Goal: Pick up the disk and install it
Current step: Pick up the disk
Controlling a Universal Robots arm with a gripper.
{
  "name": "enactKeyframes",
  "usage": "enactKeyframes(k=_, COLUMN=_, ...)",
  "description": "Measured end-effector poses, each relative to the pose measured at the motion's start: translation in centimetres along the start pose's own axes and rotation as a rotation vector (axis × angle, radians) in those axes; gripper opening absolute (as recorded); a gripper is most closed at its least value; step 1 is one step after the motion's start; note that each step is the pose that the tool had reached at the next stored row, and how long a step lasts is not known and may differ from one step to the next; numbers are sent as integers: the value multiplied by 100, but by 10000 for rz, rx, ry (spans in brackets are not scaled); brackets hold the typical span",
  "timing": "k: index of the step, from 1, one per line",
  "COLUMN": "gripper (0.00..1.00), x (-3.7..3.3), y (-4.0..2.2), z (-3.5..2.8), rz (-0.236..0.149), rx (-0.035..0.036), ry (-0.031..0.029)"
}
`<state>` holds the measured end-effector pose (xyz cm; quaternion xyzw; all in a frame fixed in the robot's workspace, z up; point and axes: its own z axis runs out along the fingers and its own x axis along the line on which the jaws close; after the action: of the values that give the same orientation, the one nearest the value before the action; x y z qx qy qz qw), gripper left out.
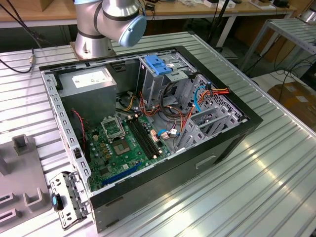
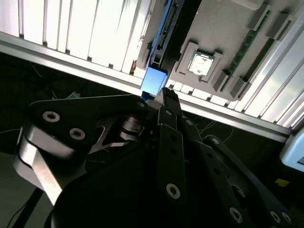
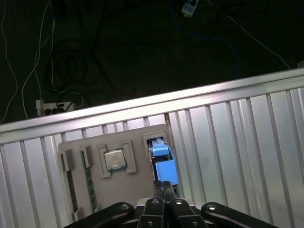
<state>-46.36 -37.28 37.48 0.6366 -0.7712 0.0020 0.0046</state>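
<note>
closest to us, the gripper [image 3: 164,186] hangs above the grey tray [image 3: 121,190], its two fingers drawn together with nothing between them. the disk [image 3: 162,164] stands on edge in a narrow slot along one rim of the tray, its blue rail uppermost and directly under the fingertips, apart from them as far as we can judge.

we see three risks. with the fingers pinched as they are, a descent would stub them on the disk's upper edge instead of straddling it. the slot looks snug, so a grip off the middle or a tilted pull could wedge the disk against the tray walls or lift the tray with it. the blue rails are smooth plastic, and we judge a light squeeze may let the disk slip.

beside the disk in the tray sit a processor chip [image 3: 114,160] and, further across the tray, a memory stick [image 3: 88,183]; a sideways nudge could knock either. in the exterior view the open computer case [image 1: 163,173] stands just beside the tray, with the disk [image 1: 66,200] out of view. on the case's side far from the tray, a light-blue latch plate [image 1: 158,64] and orange cables [image 1: 210,93] crowd the drive cage and could snag the disk.
</note>
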Motion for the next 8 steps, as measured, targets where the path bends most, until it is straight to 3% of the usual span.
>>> enactKeyframes(k=1, gripper=11, x=0, y=2, z=8, rz=-5, rx=-1, ry=1)
enactKeyframes(k=4, gripper=29, x=0, y=4, z=61, rz=-27, rx=19, ry=-2)
enactKeyframes(k=5, gripper=29, x=0, y=6, z=75, rz=-34, rx=31, ry=-5)
enactKeyframes(k=6, gripper=42, x=1, y=10, z=95, rz=-44, rx=55, ry=-9)
enactKeyframes(k=7, gripper=42, x=1, y=13, z=107, rz=-51, rx=73, ry=-13)
enactKeyframes(k=8, gripper=48, x=2, y=16, z=122, rz=-64, rx=102, ry=-18)
